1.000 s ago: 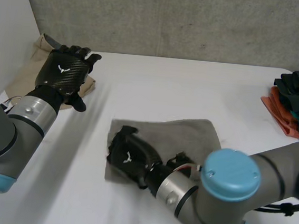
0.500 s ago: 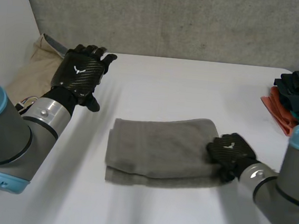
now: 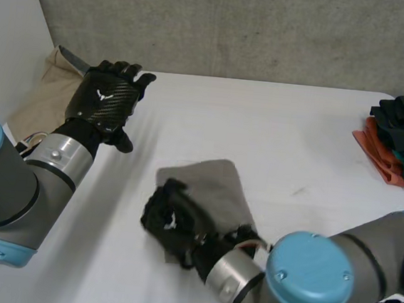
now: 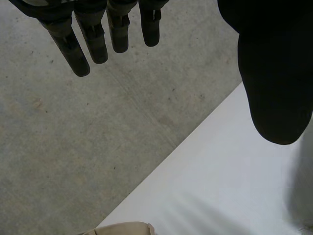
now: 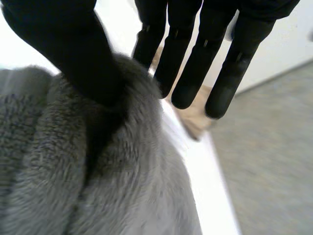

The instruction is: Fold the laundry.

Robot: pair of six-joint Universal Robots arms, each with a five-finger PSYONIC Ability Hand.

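Right hand (image 3: pixel 171 216) has swept grey towel (image 3: pixel 216 189) leftward, fingers (image 5: pixel 183 68) pinching it; left hand (image 3: pixel 105 103) relaxed.

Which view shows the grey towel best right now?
Head view: the grey towel shows its outline on the table, with the right hand on its left end. The right wrist view gives a close patch pinched under the thumb.

No text, label or number can be read anywhere.
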